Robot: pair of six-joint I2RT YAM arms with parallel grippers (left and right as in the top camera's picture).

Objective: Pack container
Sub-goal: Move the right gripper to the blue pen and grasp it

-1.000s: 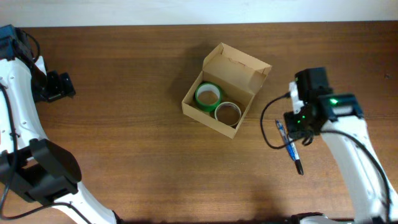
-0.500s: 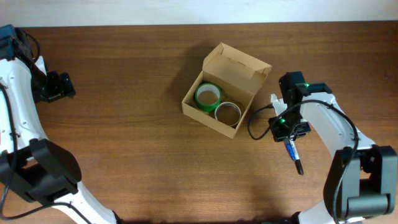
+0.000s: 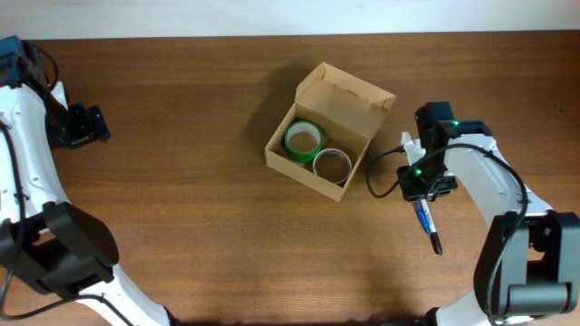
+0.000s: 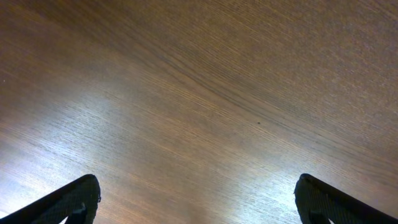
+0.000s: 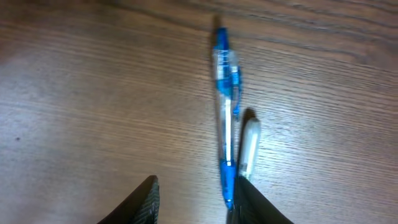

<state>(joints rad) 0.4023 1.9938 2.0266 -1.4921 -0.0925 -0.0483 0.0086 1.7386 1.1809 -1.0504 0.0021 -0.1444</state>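
Overhead, the container (image 3: 349, 95) is sitting open on the middle of the tabletop (image 3: 181, 181). Right wrist view: the right gripper (image 5: 196, 202), fingers apart, is hovering over a blue pen (image 5: 225, 124), perhaps touching it. The left gripper (image 4: 199, 202) is gaping wide too.

Box (image 3: 349, 95) — middle of tabletop (image 3: 181, 181); two tape rolls (image 3: 304, 139) inside, side by side. Pens (image 3: 424, 217) — right of box.

One container (image 3: 349, 95), two tape rolls (green roll (image 3: 303, 139), tan roll (image 3: 333, 164)) and two pens (blue pen (image 5: 222, 112), pale pen (image 5: 249, 146)).
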